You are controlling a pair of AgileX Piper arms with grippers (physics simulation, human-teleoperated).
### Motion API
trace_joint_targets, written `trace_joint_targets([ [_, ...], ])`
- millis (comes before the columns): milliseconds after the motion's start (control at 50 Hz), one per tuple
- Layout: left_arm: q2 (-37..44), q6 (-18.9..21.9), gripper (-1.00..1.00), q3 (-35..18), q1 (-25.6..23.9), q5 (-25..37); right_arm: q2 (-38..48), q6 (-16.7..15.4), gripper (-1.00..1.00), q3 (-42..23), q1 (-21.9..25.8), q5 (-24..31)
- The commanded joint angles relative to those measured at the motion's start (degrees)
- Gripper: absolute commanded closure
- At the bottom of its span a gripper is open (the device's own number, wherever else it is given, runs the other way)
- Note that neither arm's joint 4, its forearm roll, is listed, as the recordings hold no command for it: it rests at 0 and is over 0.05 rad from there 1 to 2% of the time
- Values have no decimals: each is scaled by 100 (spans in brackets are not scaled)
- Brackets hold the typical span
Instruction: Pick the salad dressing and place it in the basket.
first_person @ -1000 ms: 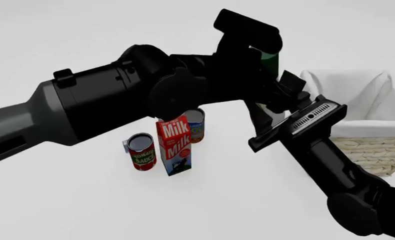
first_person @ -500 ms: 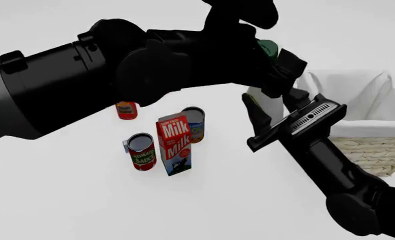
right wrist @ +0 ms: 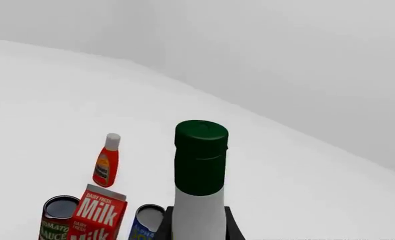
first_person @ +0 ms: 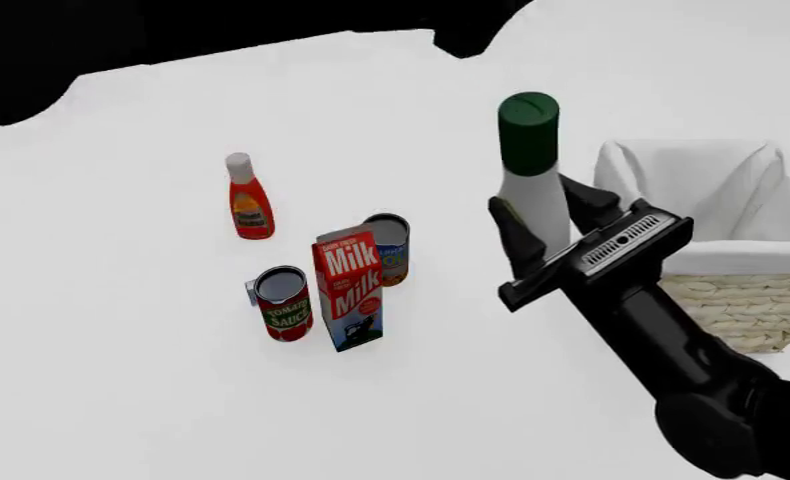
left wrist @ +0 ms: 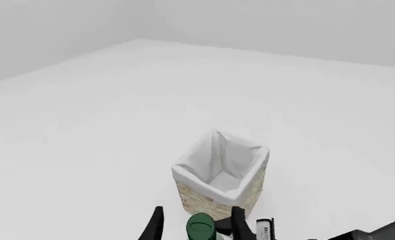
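With the right gripper jaws clamped low on the whitish-grey, dark-green-capped salad dressing bottle, held upright above the table just beside the cloth-lined straw wicker basket, the tall bottle could tilt, slip or clip the rim; the left jaws' state I cannot tell.

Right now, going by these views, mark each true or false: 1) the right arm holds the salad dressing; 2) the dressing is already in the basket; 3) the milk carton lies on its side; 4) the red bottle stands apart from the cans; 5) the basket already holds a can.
1) True: the right gripper has its jaws closed on the salad dressing.
2) False: it is held up, outside the basket.
3) False: the milk carton stands upright.
4) True: the red bottle stands alone, away from the two cans.
5) False: the left wrist view shows only white lining inside.
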Motion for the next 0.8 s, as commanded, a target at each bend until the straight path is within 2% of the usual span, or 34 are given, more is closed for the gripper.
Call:
trace_joint_targets([
  [20, -1097, -29, -100, 840, 287, -513, -212, 166, 100, 36, -78, 61],
  [100, -1590, -49, -100, 1567, 600, -909, -338, 201, 100, 30, -128, 146],
  [120, -1591, -49, -100, 1571, 600, -911, -338, 201, 100, 30, -128, 146],
  [220, -2084, -93, -100, 2352, 963, -1334, -406, 186, 100, 30, -161, 182],
  [300, -2499, 55, -100, 3040, 1406, -1747, -557, 223, 100, 31, -220, 275],
  [320, -2500, 55, -100, 3043, 1407, -1749, -557, 223, 100, 31, -220, 276],
  [340, -2638, 180, -100, 3236, 1595, -1910, -588, 217, 100, 37, -227, 288],
  [360, -2705, 12, -100, 3378, 1859, -1944, -627, 224, 100, 34, -233, 321],
  [380, -2771, -99, -100, 3510, 1861, -2042, -645, 219, 100, 32, -238, 339],
  [420, -2986, 16, -100, 3884, 2263, -2285, -718, 208, 100, 16, -267, 415],
  [460, -3126, 159, -100, 4202, 2425, -2489, -792, 211, 100, 10, -313, 461],
  [520, -3404, 49, -100, 4698, 2753, -2751, -1003, 247, 100, -26, -385, 638],
  [560, -3461, 46, -100, 4823, 2913, -2803, -1078, 240, 100, -34, -403, 682],
  [600, -3650, 109, -100, 5186, 3217, -3004, -1233, 253, 100, -68, -480, 793],
  [640, -3758, -7, -100, 5447, 3459, -3120, -1324, 252, 100, -97, -522, 886],
  [660, -3885, 126, -100, 5697, 3649, -3281, -1385, 241, 100, -115, -548, 951],
  [720, -4058, -4, -100, 6217, 4054, -3555, -1492, 240, 100, -152, -622, 1060],
  [740, -4059, -4, -100, 6219, 4054, -3557, -1493, 240, 100, -153, -622, 1061],
  [780, -4195, -95, -100, 6756, 4423, -3850, -1586, 263, 100, -190, -693, 1138],
  [800, -4196, -95, -100, 6760, 4423, -3854, -1587, 263, 100, -190, -693, 1140],
])
